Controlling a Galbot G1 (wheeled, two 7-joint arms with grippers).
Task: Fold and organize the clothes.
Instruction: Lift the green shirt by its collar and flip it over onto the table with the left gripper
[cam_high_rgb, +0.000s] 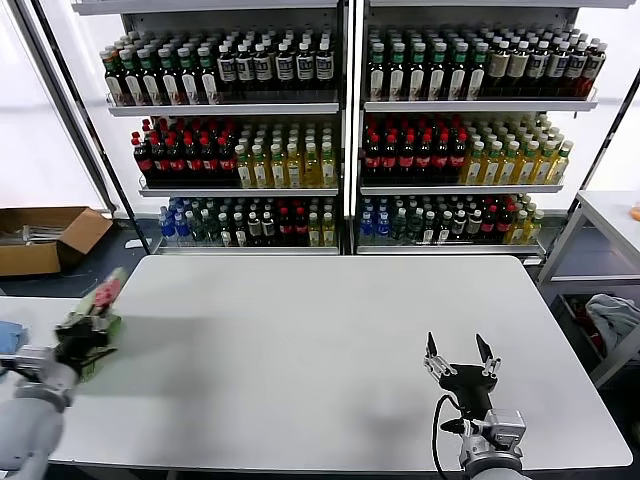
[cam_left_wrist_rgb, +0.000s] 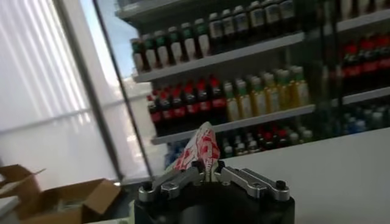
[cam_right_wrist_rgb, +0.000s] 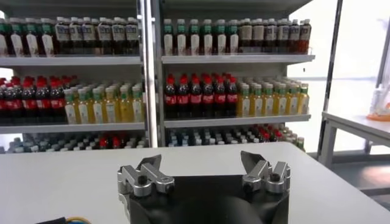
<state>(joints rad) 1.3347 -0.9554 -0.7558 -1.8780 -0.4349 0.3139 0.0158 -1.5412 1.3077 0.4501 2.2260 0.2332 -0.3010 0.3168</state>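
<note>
We have the shirt (cam_high_rgb: 100, 300) pinched in our left gripper (cam_high_rgb: 88, 328) at the left edge of the frame, well above the left edge of the white table (cam_high_rgb: 330, 350); the jaws are clamped on a bunched fold showing the red-and-white print. Our right gripper (cam_high_rgb: 460, 358) waits at the lower right, jaws wide apart and holding nothing. We judge this the fetching step: the shirt is not yet laid out. Next we should carry it toward the table's middle and spread it flat, likely with the right gripper taking a second edge.
</note>
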